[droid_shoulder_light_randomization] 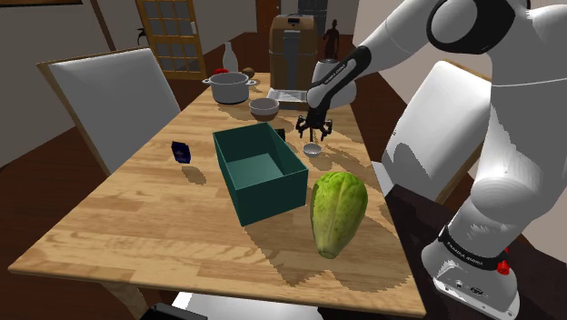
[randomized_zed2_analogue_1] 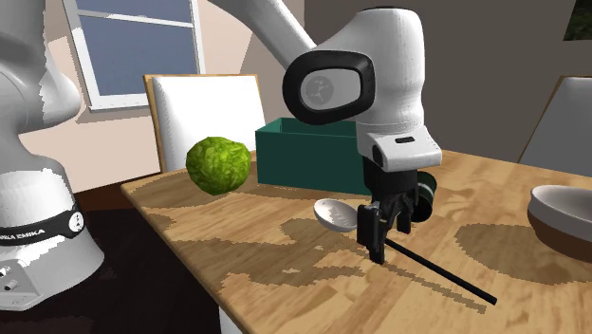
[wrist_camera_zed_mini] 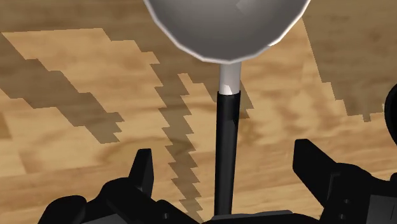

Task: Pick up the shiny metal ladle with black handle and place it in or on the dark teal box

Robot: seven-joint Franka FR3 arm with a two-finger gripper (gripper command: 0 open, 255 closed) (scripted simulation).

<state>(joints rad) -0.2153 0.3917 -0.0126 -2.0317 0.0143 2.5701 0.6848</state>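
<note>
Tool [wrist_camera_zed_mini: 222, 153] hovering low over tabletop [droid_shoulder_light_randomization: 136, 227], fingers spread wide, gripping nothing. Ladle [wrist_camera_zed_mini: 227, 114] lying flat right under it: black handle running btwn fingers w/o touching either, bowl just ahead of tips, long axis crossing closing line squarely. Teal box [droid_shoulder_light_randomization: 273, 195] sitting near, beside tool.

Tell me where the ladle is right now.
The ladle lies on the table just to the shoulder view's right of the teal box, directly below the gripper; its black handle runs between the open fingers, untouched.
</note>
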